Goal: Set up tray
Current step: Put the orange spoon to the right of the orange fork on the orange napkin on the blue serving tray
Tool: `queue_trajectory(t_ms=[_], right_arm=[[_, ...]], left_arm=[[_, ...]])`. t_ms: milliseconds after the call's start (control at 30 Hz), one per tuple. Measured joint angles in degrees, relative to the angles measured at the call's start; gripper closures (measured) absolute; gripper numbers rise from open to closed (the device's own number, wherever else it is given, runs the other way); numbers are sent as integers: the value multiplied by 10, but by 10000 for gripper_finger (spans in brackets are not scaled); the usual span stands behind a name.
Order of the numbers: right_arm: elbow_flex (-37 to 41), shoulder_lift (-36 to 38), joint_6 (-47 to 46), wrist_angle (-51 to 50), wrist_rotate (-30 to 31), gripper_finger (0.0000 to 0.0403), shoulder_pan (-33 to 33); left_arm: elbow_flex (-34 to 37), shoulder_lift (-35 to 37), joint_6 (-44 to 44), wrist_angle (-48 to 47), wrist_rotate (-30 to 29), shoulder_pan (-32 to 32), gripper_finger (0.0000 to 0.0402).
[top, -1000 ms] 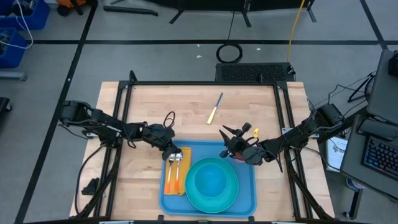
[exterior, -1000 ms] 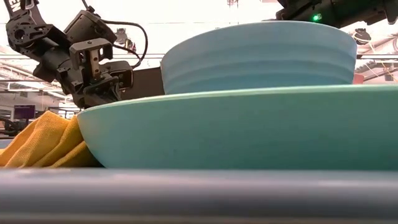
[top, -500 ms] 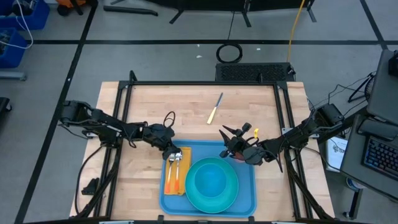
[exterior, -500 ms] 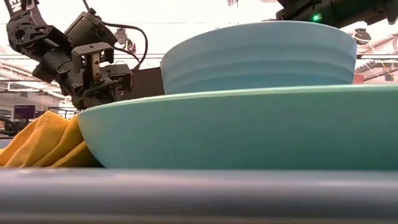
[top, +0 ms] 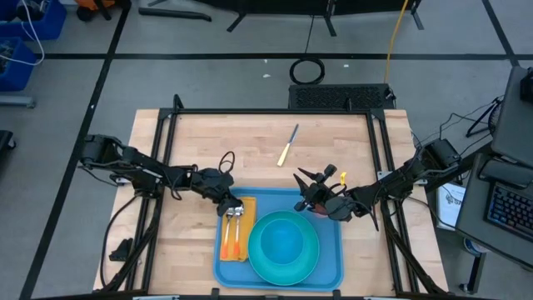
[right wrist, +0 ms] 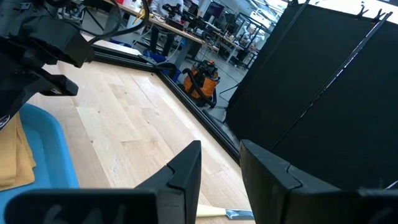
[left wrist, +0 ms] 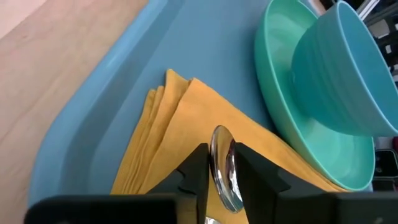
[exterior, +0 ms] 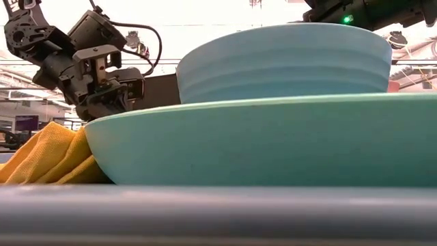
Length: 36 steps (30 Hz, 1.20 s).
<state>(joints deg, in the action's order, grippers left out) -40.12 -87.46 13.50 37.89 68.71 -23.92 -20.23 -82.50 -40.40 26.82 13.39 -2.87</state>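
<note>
While the blue tray (top: 326, 265) sits at the near edge of the table (top: 250, 146), everything else is best placed against it. At the tray's left side lies a folded orange-yellow napkin (top: 232, 237), and the left end effector (top: 236, 210) hovers over the napkin's far end, its fingers pinched narrowly on a spoon (left wrist: 224, 168) whose bowl shows between them in the left wrist view; a second utensil, seemingly a fork (top: 229, 218), already rests there, so the spoon is probably being laid beside it. Filling the middle and right of the tray is a turquoise plate (top: 284, 247) with a bowl (exterior: 287, 58) stacked on it. Over the tray's far right corner, the right end effector (top: 310, 185) waits with its fingers spread and holding nothing. Well beyond the tray's far edge, a yellow-handled knife (top: 287, 145) lies on bare wood, likely next.
</note>
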Motion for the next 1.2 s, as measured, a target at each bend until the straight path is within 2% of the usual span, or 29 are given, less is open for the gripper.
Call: queue_trajectory(t_ms=[333, 867, 1200], right_arm=[[0, 0, 0, 0, 0, 300, 0], [0, 0, -14, -5, 0, 301, 3], [0, 0, -14, -5, 0, 300, 3]], left_arm=[[0, 0, -5, 2, 0, 0, 333], [0, 0, 11, -8, -24, -7, 256], [0, 0, 4, 4, -14, -7, 242]])
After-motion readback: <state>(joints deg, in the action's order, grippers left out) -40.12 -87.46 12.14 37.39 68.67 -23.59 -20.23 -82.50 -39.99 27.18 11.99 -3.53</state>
